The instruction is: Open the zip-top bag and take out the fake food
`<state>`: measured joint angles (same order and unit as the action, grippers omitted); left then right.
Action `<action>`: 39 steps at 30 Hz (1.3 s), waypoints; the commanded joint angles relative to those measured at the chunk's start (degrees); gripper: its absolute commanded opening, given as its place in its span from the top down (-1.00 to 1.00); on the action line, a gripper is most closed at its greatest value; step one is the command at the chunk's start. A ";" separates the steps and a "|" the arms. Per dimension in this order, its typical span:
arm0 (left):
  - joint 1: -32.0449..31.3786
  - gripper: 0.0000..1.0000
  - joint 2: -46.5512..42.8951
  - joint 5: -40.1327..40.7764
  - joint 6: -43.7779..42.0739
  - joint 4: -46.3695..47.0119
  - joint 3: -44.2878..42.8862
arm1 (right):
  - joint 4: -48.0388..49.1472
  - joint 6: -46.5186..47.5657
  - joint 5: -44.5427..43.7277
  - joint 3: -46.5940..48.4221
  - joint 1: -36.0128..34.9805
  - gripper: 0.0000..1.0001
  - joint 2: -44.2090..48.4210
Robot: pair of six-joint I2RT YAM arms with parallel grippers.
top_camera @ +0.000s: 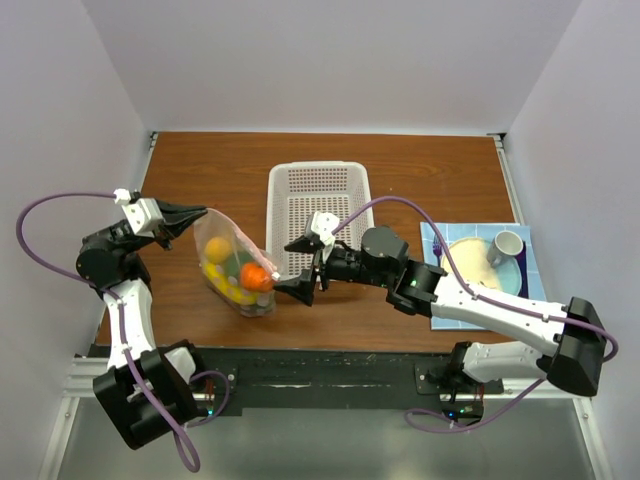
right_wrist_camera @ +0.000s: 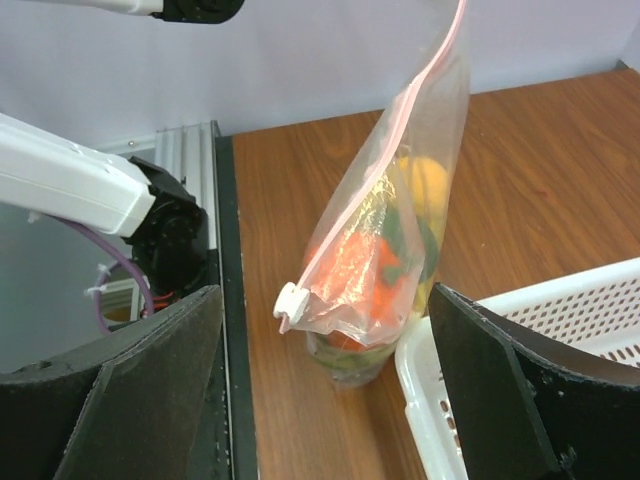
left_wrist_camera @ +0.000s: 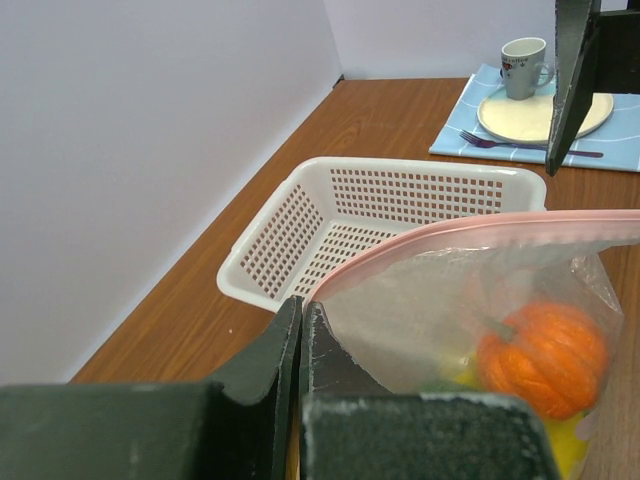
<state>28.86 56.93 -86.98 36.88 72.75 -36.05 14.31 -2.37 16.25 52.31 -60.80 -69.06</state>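
The zip-top bag (top_camera: 228, 262) hangs by its pink zip strip left of the white basket. It holds the fake food (top_camera: 240, 275): an orange piece (left_wrist_camera: 545, 355), yellow pieces and green ones. My left gripper (top_camera: 192, 215) is shut on the bag's top left corner, pinching the zip strip (left_wrist_camera: 298, 312). My right gripper (top_camera: 296, 267) is open at the bag's other end. In the right wrist view the bag (right_wrist_camera: 405, 215) hangs in front of it, and the white slider (right_wrist_camera: 290, 301) sits between the spread fingers (right_wrist_camera: 140, 380) without touching them.
The white perforated basket (top_camera: 320, 215) stands just behind and right of the bag, close to my right gripper (right_wrist_camera: 322, 300). A blue mat with a beige plate (top_camera: 470, 262), a purple fork (left_wrist_camera: 530, 148) and a mug (top_camera: 505, 247) lies at the right. The table's near edge rail (right_wrist_camera: 222, 300) is close.
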 commanded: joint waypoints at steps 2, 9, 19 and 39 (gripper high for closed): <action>0.49 1.00 -0.94 -11.02 -0.23 3.71 -0.25 | 0.73 0.61 0.72 1.92 -1.25 -0.75 2.08; 0.49 1.00 -1.46 -10.93 0.21 3.54 -0.69 | 0.72 0.88 -1.31 2.44 -1.78 -0.63 -1.16; 0.49 1.00 -3.66 -10.93 -0.06 2.40 0.81 | -3.58 3.95 -3.07 8.68 -1.78 0.28 -5.56; -13.12 -0.84 -7.36 -10.84 -8.45 -25.21 -12.91 | -20.89 12.56 1.68 31.61 -1.43 1.00 -18.39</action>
<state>20.60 47.44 -86.11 13.10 34.54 -52.60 -3.95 7.62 16.14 78.02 -62.24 -85.97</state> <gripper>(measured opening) 0.937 0.015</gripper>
